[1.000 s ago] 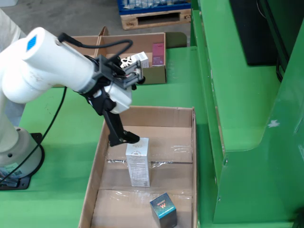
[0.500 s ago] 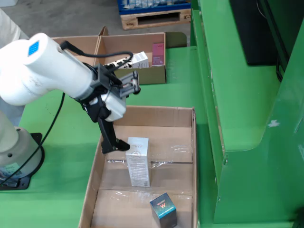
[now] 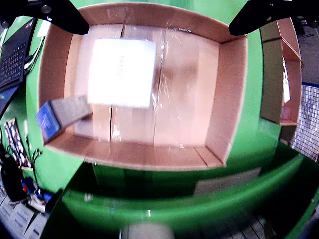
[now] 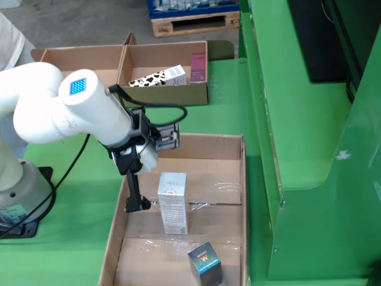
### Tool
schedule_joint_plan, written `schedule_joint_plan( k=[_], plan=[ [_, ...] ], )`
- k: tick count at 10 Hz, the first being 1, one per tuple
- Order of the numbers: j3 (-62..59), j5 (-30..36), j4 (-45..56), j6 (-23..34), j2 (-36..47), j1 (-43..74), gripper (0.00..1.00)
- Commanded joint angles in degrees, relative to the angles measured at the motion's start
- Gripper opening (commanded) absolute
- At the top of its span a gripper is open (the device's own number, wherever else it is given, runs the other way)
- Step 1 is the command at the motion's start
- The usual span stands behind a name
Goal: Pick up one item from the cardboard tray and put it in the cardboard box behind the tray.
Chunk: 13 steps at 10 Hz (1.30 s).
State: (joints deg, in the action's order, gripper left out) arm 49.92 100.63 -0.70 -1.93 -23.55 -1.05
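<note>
A large open cardboard box [image 4: 243,196] sits on the green table in the front of the fixed view. In it stand a tall white-silver box [image 4: 172,199] and a dark blue cube-shaped box [image 4: 205,262]. My gripper [image 4: 140,202] hangs open and empty over the box's left part, with one black finger [image 4: 132,190] just left of the white box. In the wrist view the same cardboard box [image 3: 232,99] fills the frame, with the white box [image 3: 122,72] and the blue box [image 3: 50,119] below my spread black fingertips [image 3: 65,17].
A two-compartment cardboard tray [image 4: 166,94] stands farther back, holding a cow-patterned carton [image 4: 158,77] and a pink box [image 4: 198,67]. A green machine wall [image 4: 309,149] rises on the right. The arm's base [image 4: 18,190] is at the left. A laptop [image 3: 12,55] lies at the wrist view's left.
</note>
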Motion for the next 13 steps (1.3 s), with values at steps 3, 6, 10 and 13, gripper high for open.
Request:
schedule_joint_plan(
  k=[3, 6, 10, 13],
  plan=[
    [10.0, 0.3, -0.7, 0.3, 1.5, -0.1, 1.00],
    [10.0, 0.3, -0.7, 0.3, 1.5, -0.1, 1.00],
    [10.0, 0.3, -0.7, 0.3, 1.5, -0.1, 1.00],
    [5.7, 0.5, 1.8, 0.8, -0.3, 0.0, 1.00]
  ],
)
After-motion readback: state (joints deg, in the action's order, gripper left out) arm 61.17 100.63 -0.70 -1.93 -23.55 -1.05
